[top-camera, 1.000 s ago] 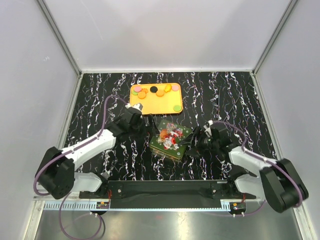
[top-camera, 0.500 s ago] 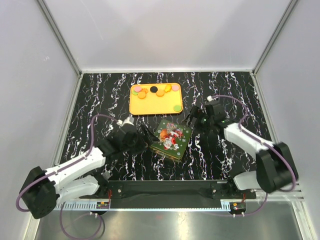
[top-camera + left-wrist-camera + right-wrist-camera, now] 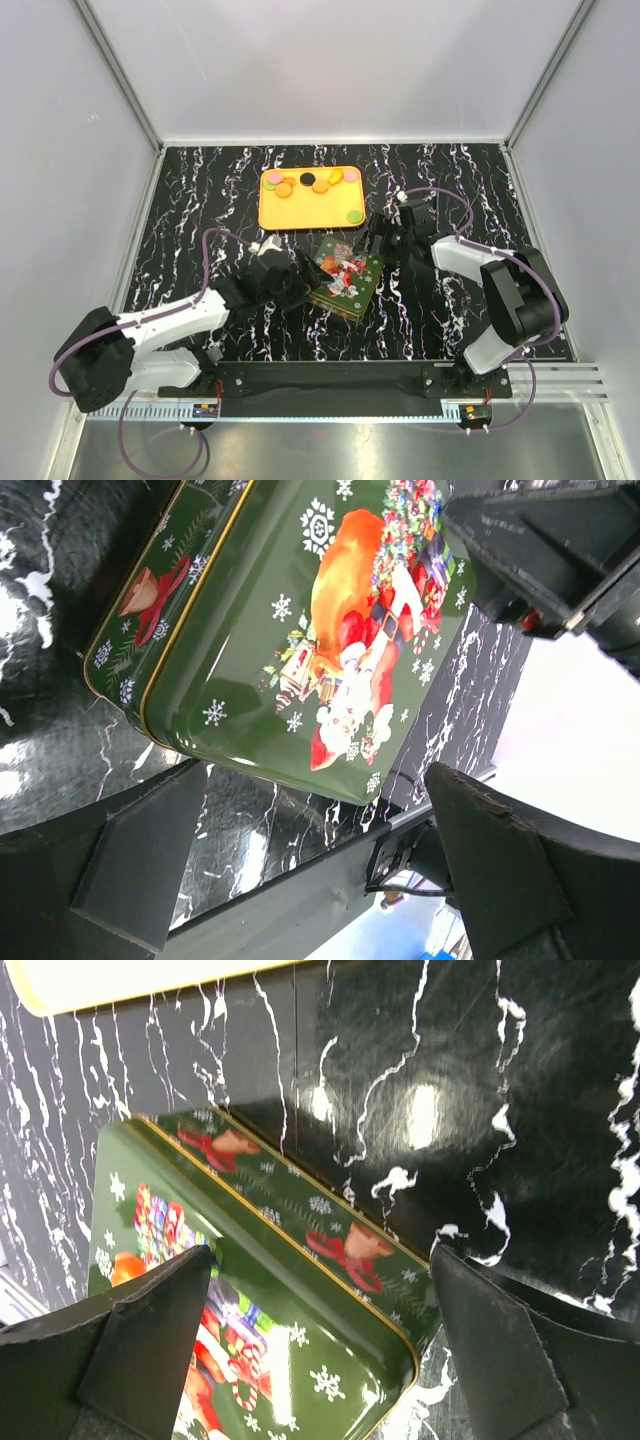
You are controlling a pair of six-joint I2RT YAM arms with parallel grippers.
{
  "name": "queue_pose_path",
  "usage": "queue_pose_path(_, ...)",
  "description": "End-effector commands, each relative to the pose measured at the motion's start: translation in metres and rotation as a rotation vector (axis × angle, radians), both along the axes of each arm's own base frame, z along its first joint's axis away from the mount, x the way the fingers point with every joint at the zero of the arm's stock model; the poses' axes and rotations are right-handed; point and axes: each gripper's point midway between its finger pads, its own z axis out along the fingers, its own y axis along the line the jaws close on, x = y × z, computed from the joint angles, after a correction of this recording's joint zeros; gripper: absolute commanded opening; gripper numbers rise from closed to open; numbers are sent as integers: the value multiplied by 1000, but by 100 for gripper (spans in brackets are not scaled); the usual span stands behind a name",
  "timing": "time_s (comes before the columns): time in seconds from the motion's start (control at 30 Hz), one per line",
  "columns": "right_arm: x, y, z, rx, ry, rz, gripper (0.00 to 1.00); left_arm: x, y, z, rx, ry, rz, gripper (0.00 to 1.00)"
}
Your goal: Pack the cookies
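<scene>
Cookies (image 3: 320, 186) flat on tray (image 3: 310, 211) (row left-to-right)

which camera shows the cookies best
The top view: it alone shows the cookies, small round discs lying on the orange tray. The right wrist view catches only a strip of that tray's edge, no cookies; the left wrist view shows the green tin instead.
</scene>
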Motion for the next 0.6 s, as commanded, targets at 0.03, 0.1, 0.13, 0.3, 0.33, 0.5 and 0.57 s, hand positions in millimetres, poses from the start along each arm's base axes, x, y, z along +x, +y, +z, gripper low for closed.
queue_pose_path(0.03,-5,5,23,70,-72,21,97,18,-16,20,-61,-68,11,99)
queue_pose_path(0.1,-13,3,23,85,-60,16,96,21,-18,24,-66,-82,0,99)
queue_pose_path(0.13,-15,4,25,96,-68,18,96,25,-17,23,-64,-84,4,99)
queue_pose_path(0.3,-40,6,29,159,-50,19,95,41,-17,34,-85,-107,-27,99)
queue_pose_path(0.33,-43,6,29,160,-47,14,95,44,-18,34,-88,-110,-41,99)
queue_pose_path(0.5,-51,6,27,158,-29,14,94,47,-33,42,-106,-112,-202,99)
queue_pose_path(0.57,-51,5,25,150,-29,12,94,43,-37,42,-111,-107,-240,99)
